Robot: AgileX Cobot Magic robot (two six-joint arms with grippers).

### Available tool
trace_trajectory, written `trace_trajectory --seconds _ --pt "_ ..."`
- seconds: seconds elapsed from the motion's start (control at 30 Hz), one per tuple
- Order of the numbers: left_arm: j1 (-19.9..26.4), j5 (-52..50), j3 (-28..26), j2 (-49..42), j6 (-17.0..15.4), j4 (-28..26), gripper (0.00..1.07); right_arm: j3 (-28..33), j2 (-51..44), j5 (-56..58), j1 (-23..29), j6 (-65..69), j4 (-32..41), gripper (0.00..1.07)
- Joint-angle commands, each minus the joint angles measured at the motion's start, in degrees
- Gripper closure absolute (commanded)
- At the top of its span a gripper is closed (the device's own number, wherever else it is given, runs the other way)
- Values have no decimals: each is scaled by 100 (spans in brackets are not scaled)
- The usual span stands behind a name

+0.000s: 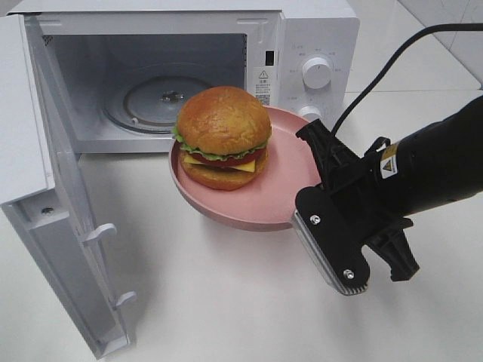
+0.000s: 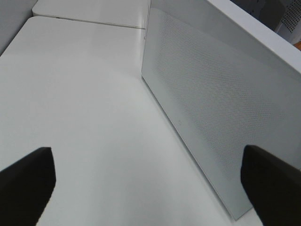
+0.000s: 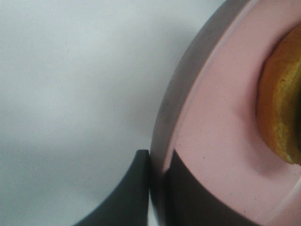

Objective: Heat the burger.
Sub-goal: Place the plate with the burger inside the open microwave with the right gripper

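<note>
1. Far left of the overhead view: the microwave door (image 1: 45, 188) stands swung wide open. The left gripper (image 2: 150, 188) shows only in its own wrist view. Its jaws are spread wide and empty, beside the door's meshed face. Leave it clear of the opening.
2. Upper left: the glass turntable (image 1: 155, 102) lies bare inside the microwave (image 1: 302, 34). This is the target.
3. Centre: the burger (image 1: 223, 136) sits on the left half of the pink plate (image 1: 283, 188), directly before the opening. The plate appears raised off the table (image 1: 226, 302) and slightly tipped.
4. Right of centre: the right gripper (image 1: 299, 219) is pinching the plate's rim, one jaw on each side of it.

Procedure: level the plate before advancing, since the burger looks loose and could slide. Carry it straight in, above the sill (image 1: 124, 145) and away from the door. Lower it centred on the turntable, then release.
</note>
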Motion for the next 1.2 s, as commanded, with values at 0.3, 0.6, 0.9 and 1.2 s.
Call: trace_trajectory --seconds 0.3,0.6,0.9,1.2 --pt "11 -11 17 -6 6 -23 6 -458 350 -332 258 252 -52 107" --pt "11 -11 17 -6 6 -23 6 -934 802 -80 367 355 -74 107" --pt "11 -11 17 -6 6 -23 6 -1375 1060 149 367 384 -115 107" --pt "11 -11 17 -6 6 -23 6 -1908 1427 309 367 435 -160 107"
